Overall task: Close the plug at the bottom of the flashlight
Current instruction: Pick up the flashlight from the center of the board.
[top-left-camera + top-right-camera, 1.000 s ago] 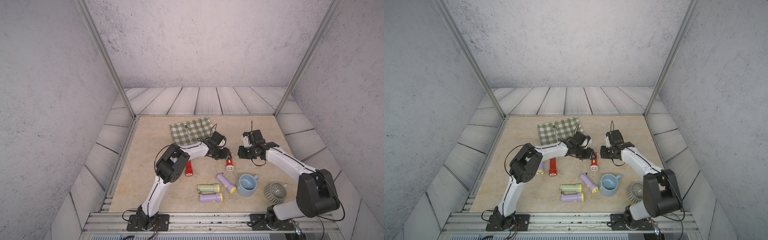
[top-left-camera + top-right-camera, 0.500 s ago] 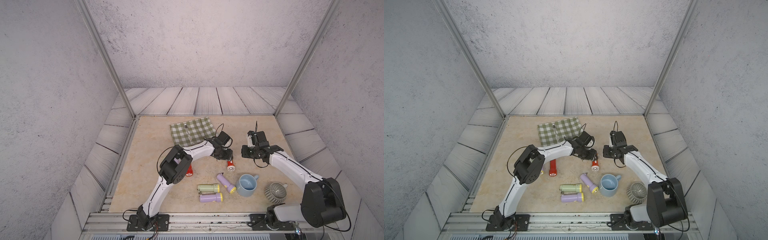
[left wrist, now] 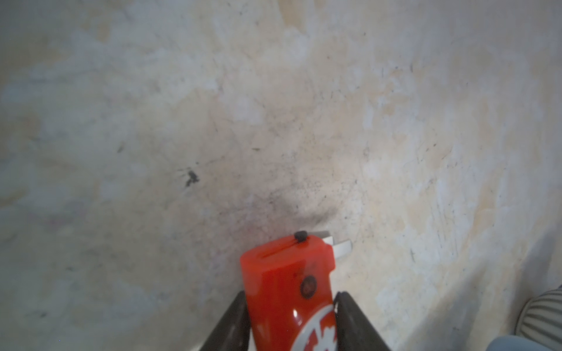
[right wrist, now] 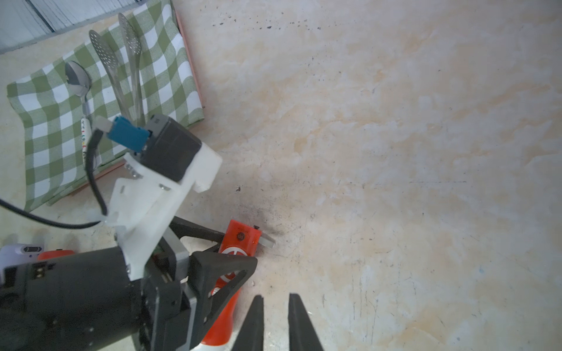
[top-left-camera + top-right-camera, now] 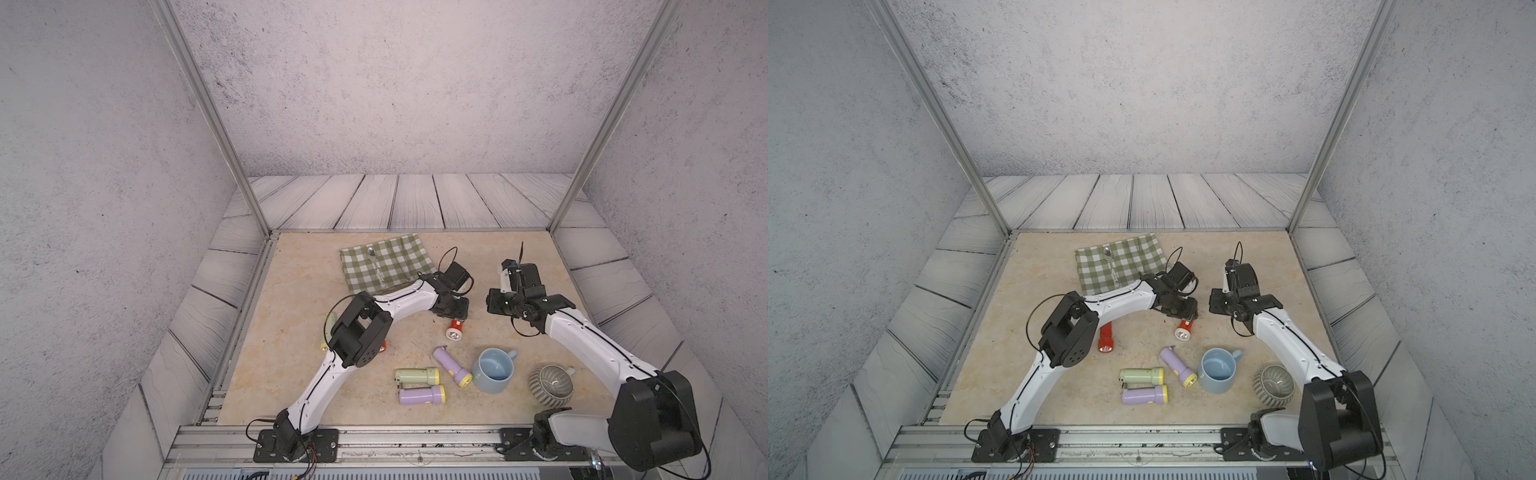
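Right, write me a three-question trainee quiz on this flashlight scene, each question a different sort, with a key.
1. True or false: the left gripper is shut on the red flashlight.
2. Multiple choice: the plug prongs at that flashlight's base are A) folded flat inside, B) sticking out, C) covered by a cloth.
3. Short answer: what is between the jaws of the right gripper?

Key
1. True: both jaws press the flashlight's sides in the left wrist view.
2. B: two metal prongs jut from the base end.
3. Nothing: its jaws stand slightly apart over bare table beside the flashlight.
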Robot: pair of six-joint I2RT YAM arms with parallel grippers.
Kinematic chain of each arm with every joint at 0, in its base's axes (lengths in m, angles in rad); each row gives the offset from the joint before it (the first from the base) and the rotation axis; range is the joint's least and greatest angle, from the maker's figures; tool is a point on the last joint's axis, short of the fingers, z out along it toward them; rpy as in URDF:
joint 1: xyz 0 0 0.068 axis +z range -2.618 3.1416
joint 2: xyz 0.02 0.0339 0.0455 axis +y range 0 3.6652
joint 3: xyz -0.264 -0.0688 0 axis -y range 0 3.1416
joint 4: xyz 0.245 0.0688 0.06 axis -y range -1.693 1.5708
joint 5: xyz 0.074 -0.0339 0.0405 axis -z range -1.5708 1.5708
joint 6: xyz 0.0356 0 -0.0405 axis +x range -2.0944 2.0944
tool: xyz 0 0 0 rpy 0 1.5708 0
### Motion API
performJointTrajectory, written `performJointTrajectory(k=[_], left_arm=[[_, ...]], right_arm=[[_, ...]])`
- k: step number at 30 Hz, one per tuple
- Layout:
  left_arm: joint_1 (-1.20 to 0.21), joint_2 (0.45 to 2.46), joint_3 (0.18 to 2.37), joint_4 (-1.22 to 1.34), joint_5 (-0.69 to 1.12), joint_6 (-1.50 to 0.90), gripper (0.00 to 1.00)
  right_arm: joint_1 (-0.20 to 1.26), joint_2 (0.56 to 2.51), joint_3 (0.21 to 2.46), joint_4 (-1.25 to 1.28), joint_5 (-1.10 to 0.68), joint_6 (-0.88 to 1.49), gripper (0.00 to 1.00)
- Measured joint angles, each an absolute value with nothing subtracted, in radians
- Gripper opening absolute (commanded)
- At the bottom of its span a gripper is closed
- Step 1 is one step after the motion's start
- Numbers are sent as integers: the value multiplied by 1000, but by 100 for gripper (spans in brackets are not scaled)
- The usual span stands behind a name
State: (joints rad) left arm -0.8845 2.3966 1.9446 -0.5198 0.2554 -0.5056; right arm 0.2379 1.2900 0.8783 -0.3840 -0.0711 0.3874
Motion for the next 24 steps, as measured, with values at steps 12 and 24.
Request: performJointTrajectory(k=[12, 24], left_arm=[[-901, 2397, 1954, -545, 190, -463, 51], [-917, 2410, 1984, -593, 132, -424, 50]], right_arm=[[223, 1290, 874, -370, -78, 395, 20], [202, 1290, 854, -345, -97, 418, 21]])
